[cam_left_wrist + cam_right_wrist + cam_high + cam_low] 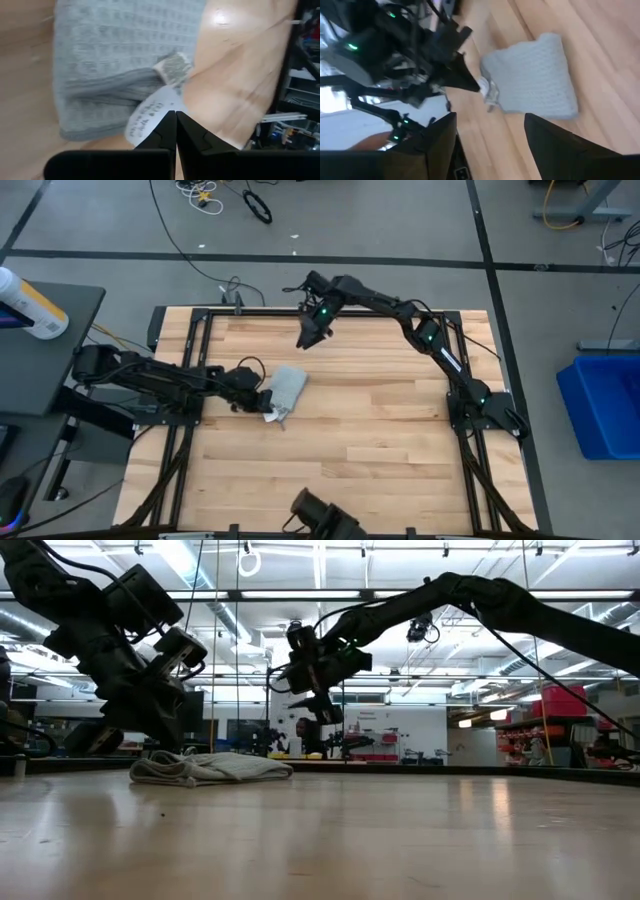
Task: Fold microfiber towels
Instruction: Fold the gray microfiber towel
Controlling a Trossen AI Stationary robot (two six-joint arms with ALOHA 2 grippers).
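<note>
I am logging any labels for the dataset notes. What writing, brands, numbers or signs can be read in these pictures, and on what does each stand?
None can be read.
White tag at the corner of the microfiber towel, just past the shut left pincer: rows of dark print, too blurred to read.
Signs on the room's back wall in the low view: too small to read.
White bottle on the side stand: no legible label.

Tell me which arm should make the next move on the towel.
Left, probably. The left gripper sits shut at the towel's tagged edge, while the right gripper hangs open above the table's far side, clear of the cloth.
</note>
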